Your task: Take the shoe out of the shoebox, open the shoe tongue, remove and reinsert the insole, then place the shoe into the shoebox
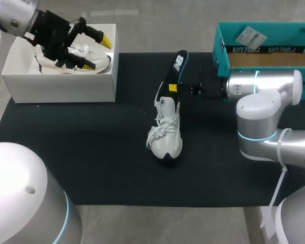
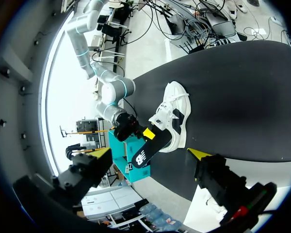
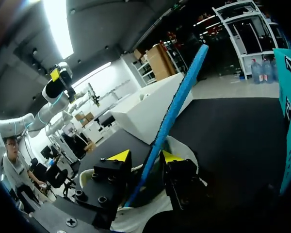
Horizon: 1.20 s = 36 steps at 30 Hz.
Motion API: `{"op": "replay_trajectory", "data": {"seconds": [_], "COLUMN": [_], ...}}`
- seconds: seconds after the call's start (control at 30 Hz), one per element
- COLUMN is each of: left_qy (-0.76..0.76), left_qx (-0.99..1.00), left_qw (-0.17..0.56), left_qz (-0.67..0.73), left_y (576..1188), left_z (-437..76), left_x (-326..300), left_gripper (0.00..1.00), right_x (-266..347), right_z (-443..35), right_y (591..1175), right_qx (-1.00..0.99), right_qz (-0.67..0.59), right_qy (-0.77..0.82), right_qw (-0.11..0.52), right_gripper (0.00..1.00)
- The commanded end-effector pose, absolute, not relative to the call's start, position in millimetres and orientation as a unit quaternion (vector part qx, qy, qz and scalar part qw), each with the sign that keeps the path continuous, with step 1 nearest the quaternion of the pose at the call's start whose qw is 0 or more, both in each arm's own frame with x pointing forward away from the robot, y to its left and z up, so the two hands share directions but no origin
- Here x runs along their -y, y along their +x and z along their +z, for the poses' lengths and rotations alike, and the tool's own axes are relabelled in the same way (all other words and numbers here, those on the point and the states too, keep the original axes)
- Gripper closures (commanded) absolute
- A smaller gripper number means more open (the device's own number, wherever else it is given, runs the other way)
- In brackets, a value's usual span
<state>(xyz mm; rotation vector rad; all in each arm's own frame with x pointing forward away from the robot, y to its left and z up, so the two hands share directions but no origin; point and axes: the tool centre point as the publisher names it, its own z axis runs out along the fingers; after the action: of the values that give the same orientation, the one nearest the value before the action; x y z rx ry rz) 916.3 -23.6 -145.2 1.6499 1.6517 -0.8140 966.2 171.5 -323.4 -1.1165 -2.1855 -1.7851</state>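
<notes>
The shoe [image 1: 165, 133] is lying mid-desk [image 1: 91, 152], toe toward the robot. The right jaws are parted around the insole [image 1: 176, 71], which is sticking up from the heel, probably to put it back in. The left jaws are hanging spread above the white shoebox [image 1: 61, 86], clear of the work.

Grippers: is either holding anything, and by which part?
The right gripper is partly open around the insole, holding nothing; the left gripper is open, holding nothing.
</notes>
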Motion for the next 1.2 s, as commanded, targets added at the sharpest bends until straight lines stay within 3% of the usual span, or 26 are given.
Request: {"op": "replay_trajectory", "data": {"seconds": [0.03, 0.77, 0.8, 0.87, 1.2], "left_qy": [0.631, 0.631, 0.631, 0.631, 0.631], "left_qx": [-0.631, -0.631, -0.631, -0.631, -0.631], "left_qw": [0.327, 0.327, 0.327, 0.327, 0.327], "left_qz": [-0.310, -0.310, -0.310, -0.310, -0.310], "left_y": [916.2, 916.2, 916.2, 916.2, 916.2], "left_z": [-144.7, -144.7, -144.7, -144.7, -144.7], "left_x": [23.5, 23.5, 23.5, 23.5, 23.5], "left_gripper": [0.00, 0.00, 0.00, 0.00, 0.00], "right_x": [-172.8, -177.1, -178.4, -178.5, -173.6], "right_z": [-315.9, -347.0, -345.0, -338.9, -315.8], "right_y": [980.9, 940.0, 939.7, 944.7, 996.0], "right_qx": [0.732, 0.769, 0.767, 0.769, 0.784], "right_qz": [-0.574, -0.520, -0.522, -0.524, -0.526], "right_qy": [-0.361, -0.347, -0.346, -0.343, -0.315], "right_qw": [0.066, 0.138, 0.136, 0.127, 0.098], "right_gripper": [1.00, 1.00, 0.80, 0.27, 0.58]}}
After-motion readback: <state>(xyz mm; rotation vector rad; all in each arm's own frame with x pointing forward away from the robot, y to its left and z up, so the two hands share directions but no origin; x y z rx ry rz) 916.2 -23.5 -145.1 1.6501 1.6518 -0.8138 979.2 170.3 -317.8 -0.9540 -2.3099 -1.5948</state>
